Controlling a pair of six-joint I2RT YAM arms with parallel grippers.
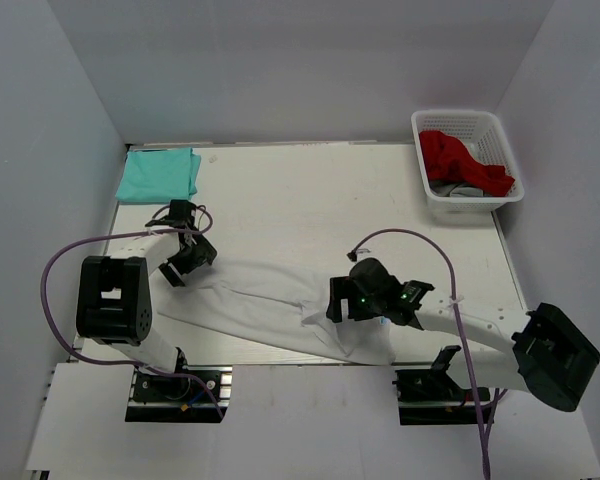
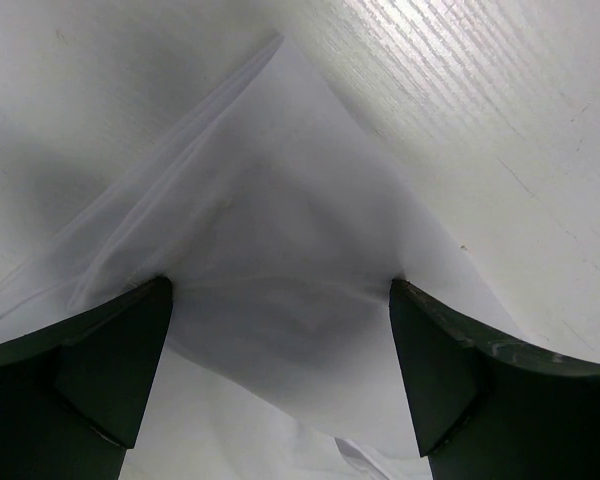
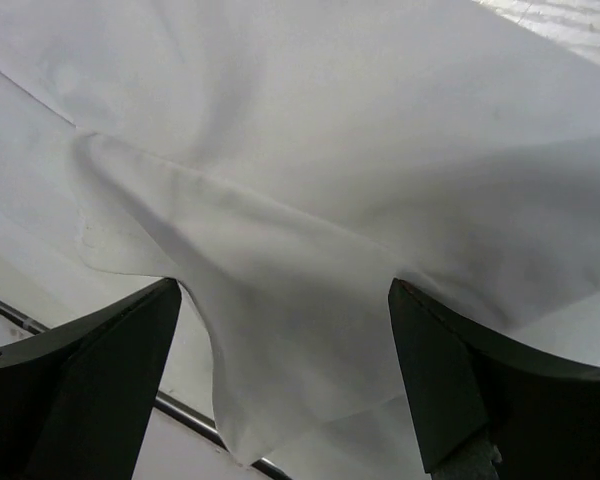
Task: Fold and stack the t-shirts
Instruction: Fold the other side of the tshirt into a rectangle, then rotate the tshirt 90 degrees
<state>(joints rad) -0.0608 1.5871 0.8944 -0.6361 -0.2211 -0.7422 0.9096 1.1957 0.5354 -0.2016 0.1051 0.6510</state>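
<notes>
The thin white t-shirt (image 1: 270,300) lies rumpled in a long diagonal band across the near half of the table. My left gripper (image 1: 186,268) stands over its left end, jaws open and wide apart, with a peak of white cloth (image 2: 280,250) lying between the fingers (image 2: 110,350). At the shirt's near right part, my right gripper (image 1: 332,303) is open too, and a fold of the cloth (image 3: 300,300) runs between its fingers (image 3: 450,380). The mint-teal t-shirt (image 1: 160,173) rests folded at the far left corner.
A white basket (image 1: 467,125) holding red and grey cloth stands at the far right. The table's near edge (image 3: 20,315) runs just below the shirt's hem in the right wrist view. White walls close in the table on three sides.
</notes>
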